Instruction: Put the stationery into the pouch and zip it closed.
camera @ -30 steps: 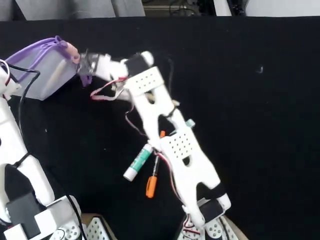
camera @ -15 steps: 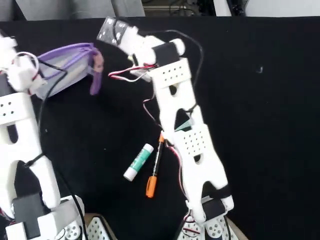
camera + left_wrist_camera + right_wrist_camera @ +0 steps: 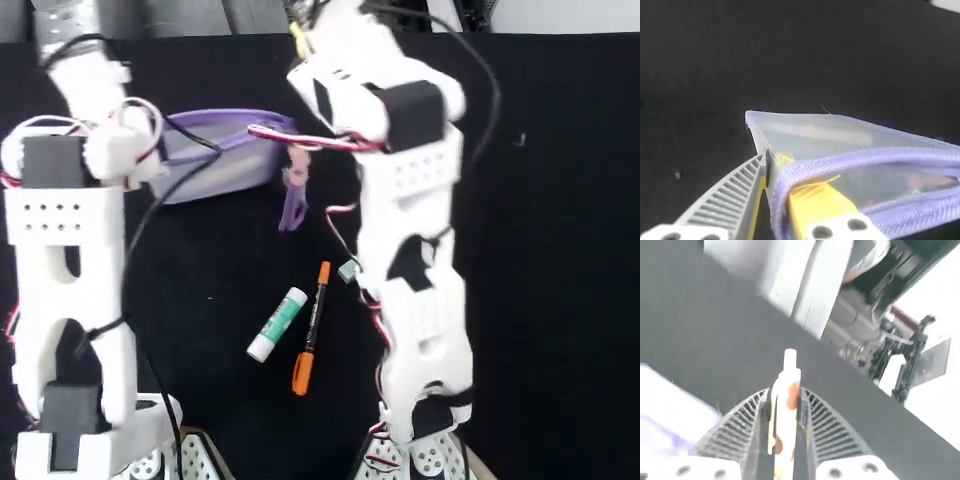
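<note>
A clear mesh pouch (image 3: 215, 160) with a purple zip edge hangs above the black table, its purple strap (image 3: 293, 200) dangling. My left gripper (image 3: 767, 162) is shut on the pouch (image 3: 840, 145) at one end of its zip edge. My right gripper (image 3: 784, 396) is raised high near the table's back edge, beyond the pouch. It is shut on a white pen with orange spots (image 3: 785, 415). A green-and-white glue stick (image 3: 277, 324) and an orange marker (image 3: 309, 330) lie side by side on the table between the two arm bases.
A small teal piece (image 3: 348, 269) lies by the right arm's lower link, near the marker's tip. The black table (image 3: 560, 250) stretches bare to the right. Room clutter stands beyond the back edge.
The left arm has carried the pouch to the right, still over the left part of the table. The right arm has left the pouch's end and swung up toward the back edge.
</note>
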Robot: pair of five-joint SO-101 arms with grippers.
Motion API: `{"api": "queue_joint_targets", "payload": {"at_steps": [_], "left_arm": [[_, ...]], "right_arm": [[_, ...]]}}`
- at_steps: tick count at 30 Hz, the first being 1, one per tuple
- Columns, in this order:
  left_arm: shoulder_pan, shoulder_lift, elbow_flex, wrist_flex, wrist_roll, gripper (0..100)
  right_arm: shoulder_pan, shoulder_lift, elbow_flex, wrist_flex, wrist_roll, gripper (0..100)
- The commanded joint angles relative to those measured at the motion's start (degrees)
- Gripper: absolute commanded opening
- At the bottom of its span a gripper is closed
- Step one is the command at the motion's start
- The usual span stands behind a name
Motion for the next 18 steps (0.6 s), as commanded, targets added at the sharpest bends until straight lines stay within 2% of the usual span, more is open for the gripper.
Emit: {"api": "queue_joint_targets", "payload": {"at_steps": [1,10,18], "left_arm": [[3.3,-0.8,-4.8,1.2,0.8,3],[5.2,-0.7,-2.6,0.8,0.9,3],[5.2,-0.4,-2.2,0.8,0.8,3]], "right_arm": [[0.8,-9.5,-2.5,2.0,-6.2,1.1],[0.7,-19.8,2.7,2.3,-15.6,1.1],[-6.3,-37.2,20.4,2.0,-15.8,1.1]]}}
